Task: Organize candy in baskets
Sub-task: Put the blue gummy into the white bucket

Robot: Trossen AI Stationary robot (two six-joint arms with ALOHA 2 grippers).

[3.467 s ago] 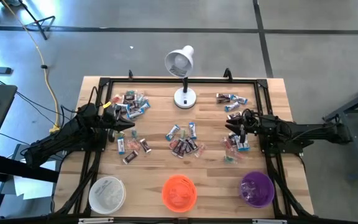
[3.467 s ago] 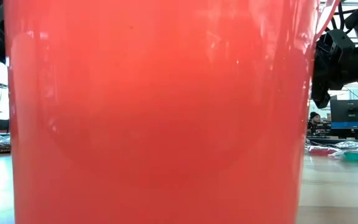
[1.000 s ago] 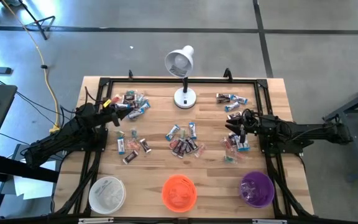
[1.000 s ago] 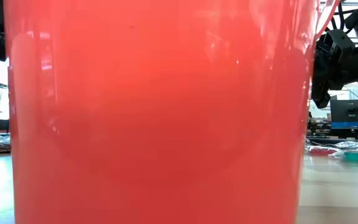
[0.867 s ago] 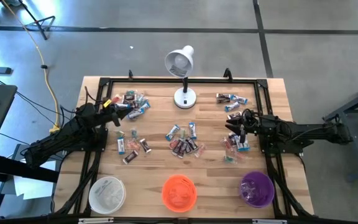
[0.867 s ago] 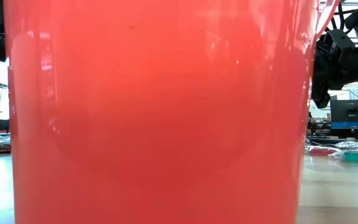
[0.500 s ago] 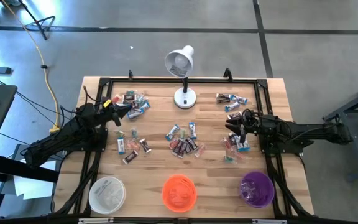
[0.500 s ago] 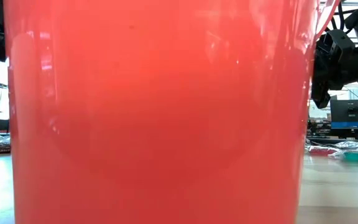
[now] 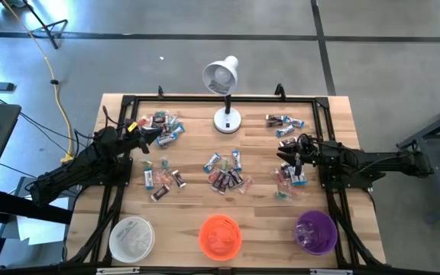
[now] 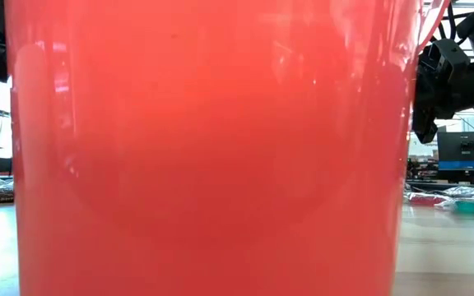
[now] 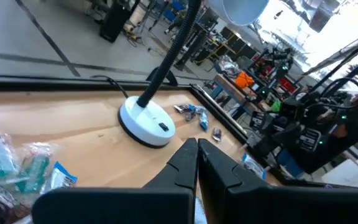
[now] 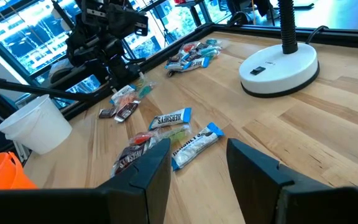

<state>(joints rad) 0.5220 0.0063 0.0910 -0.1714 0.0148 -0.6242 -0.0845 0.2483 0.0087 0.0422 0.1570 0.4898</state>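
Wrapped candy [image 9: 287,182] lies in loose groups on the wooden table: at the far left [image 9: 163,124], in the middle [image 9: 225,173], at the far right [image 9: 283,122] and by the right arm. Along the near edge stand the white basket [image 9: 131,237], the orange basket [image 9: 220,236] and the purple basket [image 9: 315,232]. My left gripper [image 9: 156,137] hovers level beside the far-left candy, shut and empty [image 11: 196,157]. At the right, my right gripper [image 9: 287,157] is open [image 12: 197,163], with nothing between its fingers, above the table beside the right-hand candy.
A white desk lamp [image 9: 224,98] stands at the far middle, its round base [image 11: 145,122] ahead of the left gripper. A black frame [image 9: 205,99] runs around the table. The orange basket [image 10: 212,148] fills nearly all of the low view. The middle candy [image 12: 185,140] lies between the arms.
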